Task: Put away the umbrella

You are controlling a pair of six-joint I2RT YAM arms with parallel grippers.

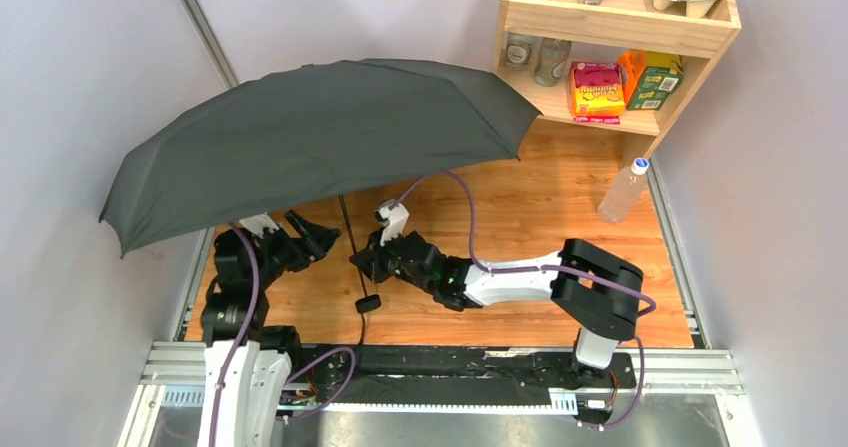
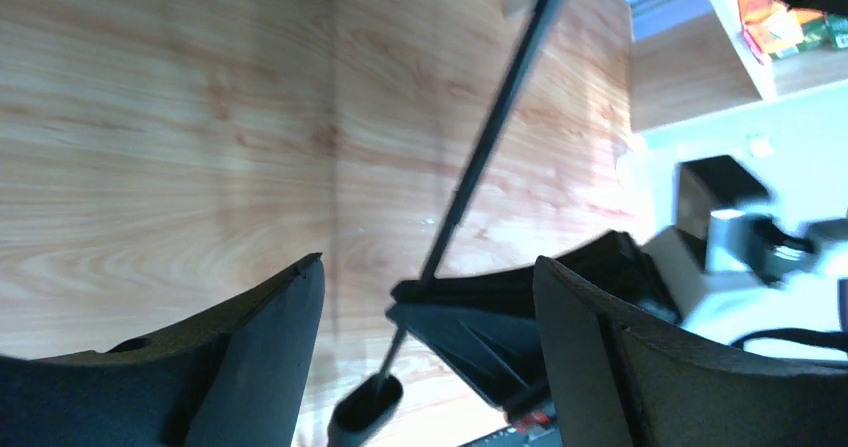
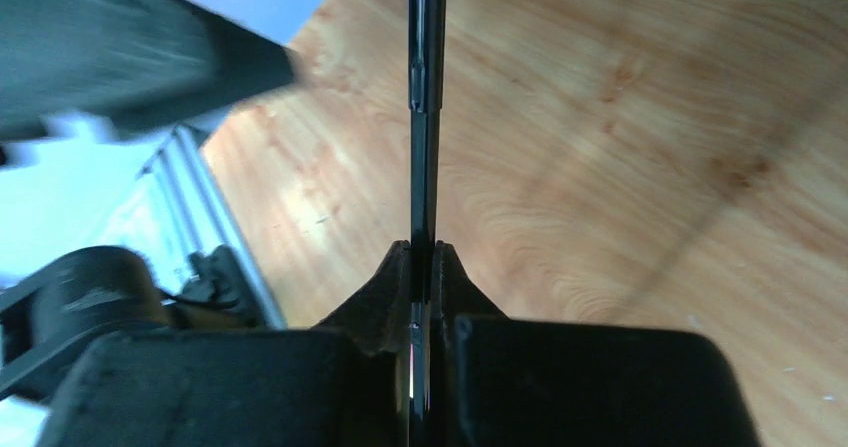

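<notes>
The right gripper (image 3: pixel 421 259) was clamped on the shaft (image 3: pixel 426 107) of the umbrella (image 1: pixel 310 132), which stood near upright. The left gripper (image 2: pixel 428 267), jaws wide, faced the same shaft just beside it.

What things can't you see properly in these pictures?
- Top view: the umbrella covers where its shaft joins and the table beneath.
- Top view: shelf packets, too small to read.
- Left wrist view: bottom edge cuts the handle; right arm blurred.
- Right wrist view: right fingers hide the lower shaft; top edge cuts the rest.
</notes>
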